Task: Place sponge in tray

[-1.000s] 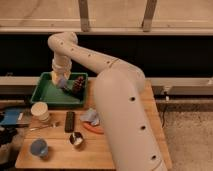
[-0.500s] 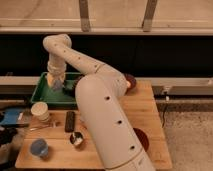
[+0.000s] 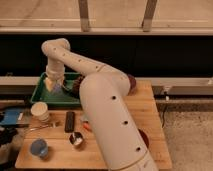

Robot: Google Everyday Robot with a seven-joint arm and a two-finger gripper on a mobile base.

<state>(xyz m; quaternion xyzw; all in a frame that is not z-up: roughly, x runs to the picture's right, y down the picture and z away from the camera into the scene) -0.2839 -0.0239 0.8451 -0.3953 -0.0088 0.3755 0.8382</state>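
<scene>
The green tray (image 3: pixel 41 95) sits at the back left of the wooden table. My gripper (image 3: pixel 52 85) hangs over the tray's left part, at the end of the white arm that curves up and over from the front. A bluish-purple sponge (image 3: pixel 49 83) shows at the gripper, low over the tray floor. I cannot see whether it rests on the tray or is held.
A dark object (image 3: pixel 76 88) lies in the tray's right part. On the table: a stack of paper cups (image 3: pixel 40 111), a black remote (image 3: pixel 70 121), a blue cup (image 3: pixel 39 147), a small metal cup (image 3: pixel 76 139), an orange item (image 3: pixel 87 126), a dark red bowl (image 3: pixel 131 82).
The arm has swung left, carrying the gripper from the tray's middle to its left part. The upper arm now covers more of the table's middle.
</scene>
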